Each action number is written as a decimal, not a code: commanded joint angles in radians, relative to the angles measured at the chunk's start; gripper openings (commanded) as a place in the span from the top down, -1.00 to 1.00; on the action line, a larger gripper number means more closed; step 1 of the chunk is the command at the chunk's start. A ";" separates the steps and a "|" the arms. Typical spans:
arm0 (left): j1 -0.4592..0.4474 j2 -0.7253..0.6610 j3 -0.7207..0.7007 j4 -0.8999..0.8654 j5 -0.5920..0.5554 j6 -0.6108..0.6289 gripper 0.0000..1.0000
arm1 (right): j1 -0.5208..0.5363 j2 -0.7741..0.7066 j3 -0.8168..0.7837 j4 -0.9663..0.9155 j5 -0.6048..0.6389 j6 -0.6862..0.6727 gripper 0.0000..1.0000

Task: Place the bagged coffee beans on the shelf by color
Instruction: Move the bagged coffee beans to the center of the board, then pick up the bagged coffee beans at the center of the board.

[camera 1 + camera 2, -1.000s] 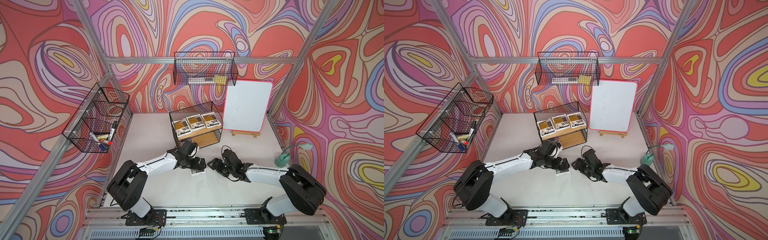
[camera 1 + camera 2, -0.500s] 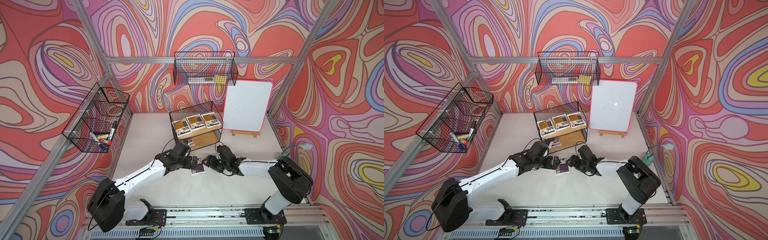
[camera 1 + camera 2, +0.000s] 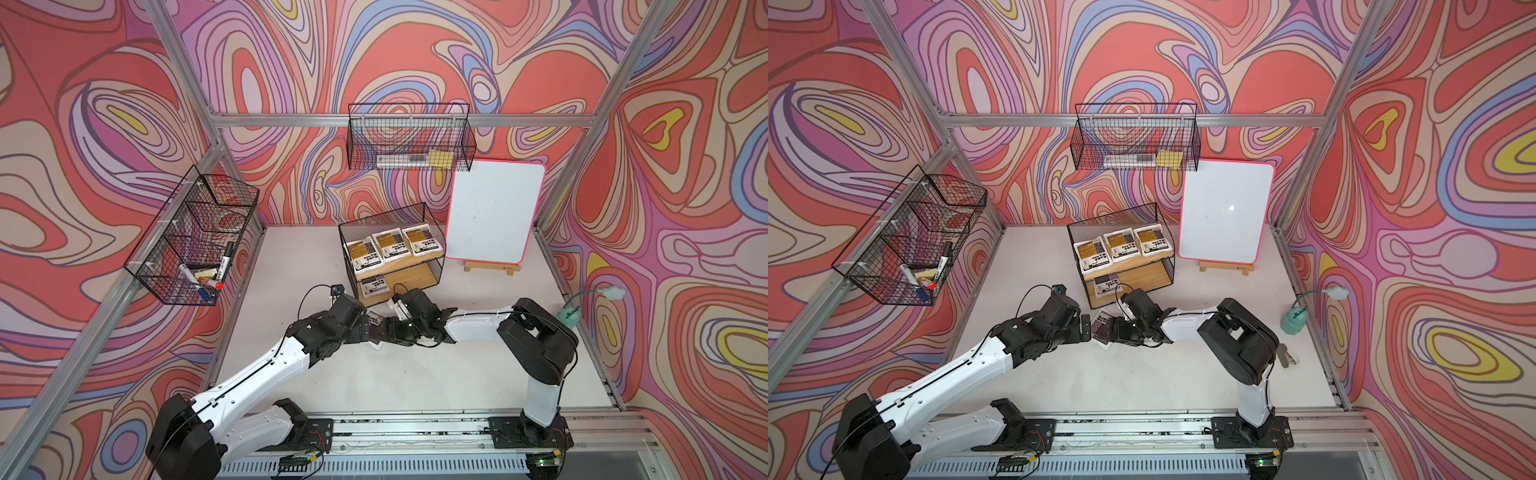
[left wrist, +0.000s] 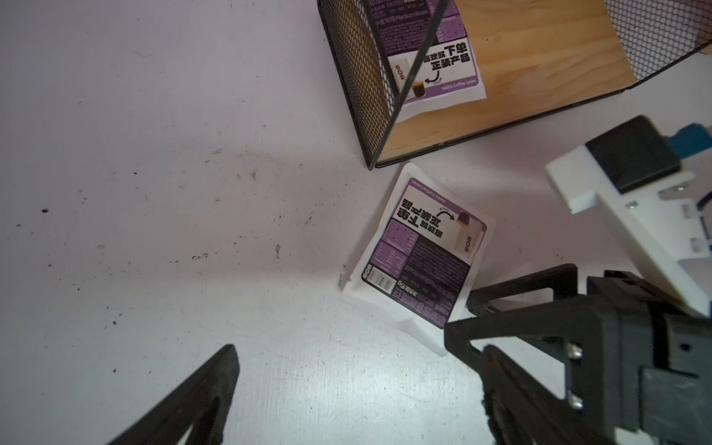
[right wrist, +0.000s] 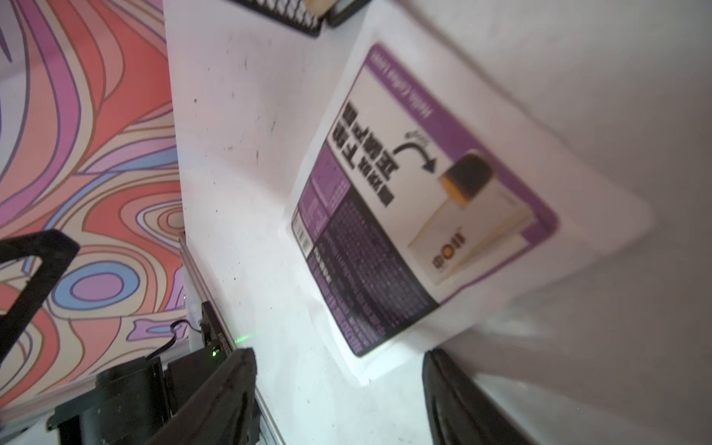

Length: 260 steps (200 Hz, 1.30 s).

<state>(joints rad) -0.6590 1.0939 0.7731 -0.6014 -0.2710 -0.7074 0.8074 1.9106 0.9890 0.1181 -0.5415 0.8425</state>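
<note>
The purple pouch (image 4: 416, 254) lay flat on the table (image 3: 415, 386), label up, outside the shelf (image 4: 354, 69) and just beside its front corner; whether it touched the frame could not be told. Both arms reached in low from opposite sides, and in both top views the purple pouch (image 3: 374, 321) sat between the two tools. The right gripper (image 5: 337, 352) was open: its fingers (image 5: 227, 393) stood apart with the pouch's nearest corner lying between them, not clamped. The left gripper (image 4: 356, 348) was open too, spread wide over bare table, with the pouch lying just past its tips, so neither tool gripped anything. On the shelf, a second purple pouch (image 3: 374, 286) lay on the lower board (image 4: 531, 69), at the end nearer the left arm, and three yellow pouches (image 3: 390, 245) lay side by side along the upper board (image 3: 399, 263). A whiteboard (image 3: 494, 216) leaned on a small easel (image 3: 492, 268) just beside the shelf, on the right arm's side. A back basket (image 3: 409, 129) hung on the far wall above the shelf, and a side basket (image 3: 166, 270) on the wall by the left arm held markers (image 3: 226, 257).
</note>
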 commanded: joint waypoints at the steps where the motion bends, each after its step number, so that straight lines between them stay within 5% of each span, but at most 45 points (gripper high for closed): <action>1: 0.010 0.011 -0.009 -0.041 -0.037 -0.032 -0.99 | 0.019 0.067 0.053 0.005 -0.108 -0.032 -0.39; 53: 0.054 0.034 -0.052 -0.020 -0.014 -0.050 -0.98 | 0.010 -0.006 0.002 0.057 -0.091 -0.022 -0.40; 116: 0.102 0.148 -0.071 0.078 0.042 -0.013 -0.99 | -0.135 -0.093 -0.139 0.150 -0.047 0.046 -0.40; 260: 0.147 0.343 -0.127 0.201 0.055 0.022 -0.98 | -0.177 0.124 0.000 0.241 -0.070 0.069 -0.32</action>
<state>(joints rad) -0.5217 1.4288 0.6697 -0.4061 -0.2096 -0.6884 0.6277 1.9858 0.9699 0.3511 -0.6006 0.9089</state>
